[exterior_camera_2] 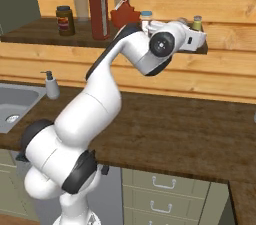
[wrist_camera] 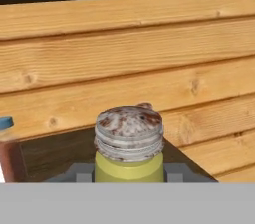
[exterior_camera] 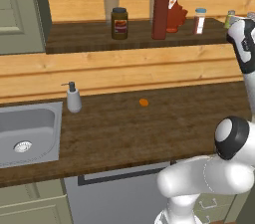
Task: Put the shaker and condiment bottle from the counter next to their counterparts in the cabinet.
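1. Your gripper (wrist_camera: pixel 129 172) is closed on the shaker (wrist_camera: pixel 129 141). In the hand view the two finger tips (wrist_camera: pixel 79 172) sit on either side of its yellow-green body, and its grey speckled cap sticks up between them.
2. In the right base view you can see the shaker (exterior_camera_2: pixel 197 22) held at the right end of the cabinet (exterior_camera_2: pixel 40 31) shelf. You cannot tell from the pictures if its bottom touches the board.
3. In the left base view the shaker (exterior_camera: pixel 229 18) peeks out just past the arm, at the far right of the shelf.
4. Near the shaker, to its left, stands a red-brown shaker with a blue cap (exterior_camera: pixel 199 21) and a white label.
5. Next along is the squat red leaf-shaped bottle (exterior_camera: pixel 176 16).
6. The condiment bottle (exterior_camera: pixel 160 9), tall and dark red with a green cap, stands on the shelf right beside the leaf-shaped bottle, a bit in front of it.
7. Further left on the shelf is a brown jar with a black lid (exterior_camera: pixel 119 23).
8. Behind the shelf you see light pine planks (wrist_camera: pixel 149 63).
9. Below, on the counter (exterior_camera: pixel 149 128), a small orange thing (exterior_camera: pixel 144 102) lies well apart from the rest.
10. A soap pump (exterior_camera: pixel 73 97) stands beside the steel sink (exterior_camera: pixel 27 136) at the left.
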